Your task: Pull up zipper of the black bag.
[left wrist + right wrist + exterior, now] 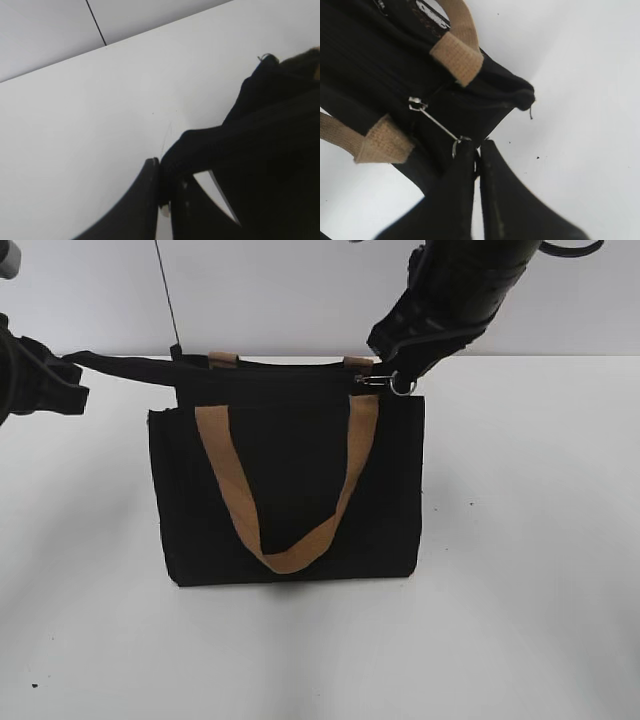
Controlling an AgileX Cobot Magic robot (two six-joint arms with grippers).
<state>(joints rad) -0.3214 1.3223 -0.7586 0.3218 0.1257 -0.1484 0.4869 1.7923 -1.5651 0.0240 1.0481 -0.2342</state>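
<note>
A: Exterior view first: the boxy black fabric bag (290,490) stands upright in the middle of the white table (520,570), its wide tan webbing handle (285,490) hanging in a loop down the front panel.

B: And the arms?

A: The left gripper (62,380) sits at the left edge, level with the bag's top, and a strip of black fabric runs taut from the bag's upper left corner straight into it. The right gripper (398,378) is at the upper right corner, right on the silvery metal pull tab of the zipper (385,381), with a small ring showing just below the fingers.

B: Over to the left wrist view.

A: The left gripper (164,192) has its fingers pressed together on that black fabric strip, which stretches off to the bag (280,150) on the right.

B: Right wrist view?

A: The right gripper (477,160) is pinching closed on the end of the thin metal pull of the zipper (437,122). The pull runs diagonally up to its slider on the bag (380,65), between two tan strap ends, near the bag's corner
</note>
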